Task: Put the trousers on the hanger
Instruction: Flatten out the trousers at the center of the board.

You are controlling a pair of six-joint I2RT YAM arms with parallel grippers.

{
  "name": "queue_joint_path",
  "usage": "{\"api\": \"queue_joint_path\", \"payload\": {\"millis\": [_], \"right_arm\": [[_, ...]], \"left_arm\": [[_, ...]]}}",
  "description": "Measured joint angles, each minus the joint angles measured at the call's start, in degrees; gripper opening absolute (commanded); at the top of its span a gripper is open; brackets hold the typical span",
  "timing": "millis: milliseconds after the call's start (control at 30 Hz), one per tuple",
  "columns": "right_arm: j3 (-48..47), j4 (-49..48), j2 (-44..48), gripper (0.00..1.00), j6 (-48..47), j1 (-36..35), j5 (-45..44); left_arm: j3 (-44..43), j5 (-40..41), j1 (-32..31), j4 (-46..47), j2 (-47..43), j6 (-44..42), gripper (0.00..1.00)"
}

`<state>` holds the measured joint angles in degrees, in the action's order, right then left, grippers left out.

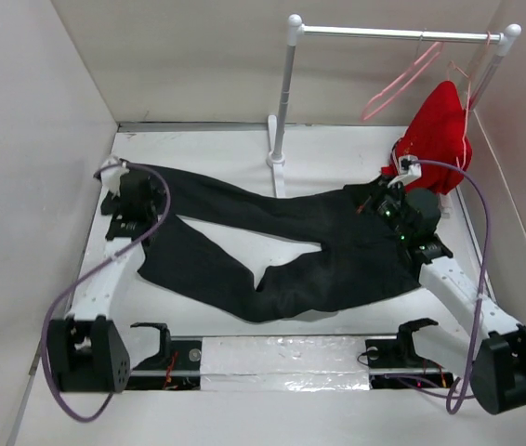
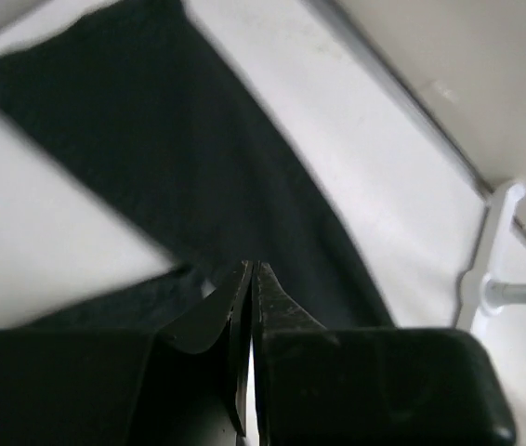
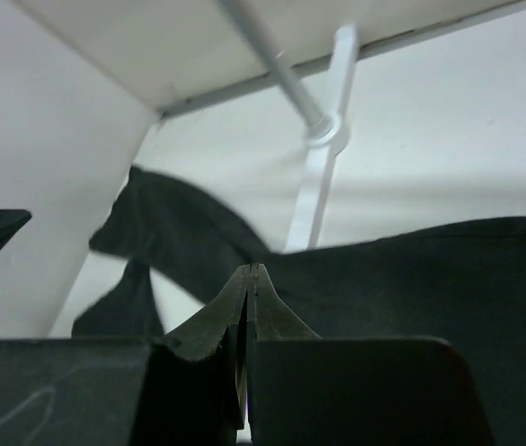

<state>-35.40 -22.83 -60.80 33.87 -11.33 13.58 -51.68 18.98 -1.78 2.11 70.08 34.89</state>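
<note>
Lying across the table point(image 1: 337, 153), the trousers point(image 1: 291, 251) point their legs left and their waist right. The left gripper point(image 2: 252, 271) is by the far leg end and the right gripper point(image 3: 250, 271) by the waist, both with fingers pressed together. The hanger point(image 1: 398, 88) hangs on the far-right rail point(image 1: 388, 32).

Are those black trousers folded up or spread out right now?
Spread out. The trousers lie flat on the table, unfolded, with both legs splayed apart toward the left and the waist at the right.
</note>
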Motion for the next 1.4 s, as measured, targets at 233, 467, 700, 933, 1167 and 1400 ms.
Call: {"api": "queue_joint_path", "payload": {"millis": [233, 467, 700, 933, 1167, 1400], "right_arm": [[3.28, 5.51, 8.81, 0.04, -5.79, -4.94, -0.57], [3.41, 9.62, 6.05, 0.09, -10.91, -8.22, 1.66], [3.43, 9.99, 6.43, 0.11, -12.09, -8.66, 2.12], [3.67, 9.92, 7.52, 0.12, -12.15, -8.13, 2.49], [4.22, 9.16, 5.99, 0.12, -12.07, -5.09, 5.33], [5.03, 9.11, 5.51, 0.12, -11.80, -1.84, 7.65]], "left_arm": [[21.77, -1.40, 0.70, -3.58, -13.00, 6.80, 0.32], [25.07, 1.88, 0.94, -15.21, -23.12, 14.75, 0.64], [25.05, 6.84, 0.61, -24.39, -28.85, 21.24, 0.64], [24.83, 5.11, 2.40, -28.92, -20.68, 23.41, 0.56], [24.17, 2.40, 2.45, -29.90, -19.98, 24.11, 0.55], [22.36, 0.83, 2.56, -30.25, -12.24, 24.17, 0.60]]}}
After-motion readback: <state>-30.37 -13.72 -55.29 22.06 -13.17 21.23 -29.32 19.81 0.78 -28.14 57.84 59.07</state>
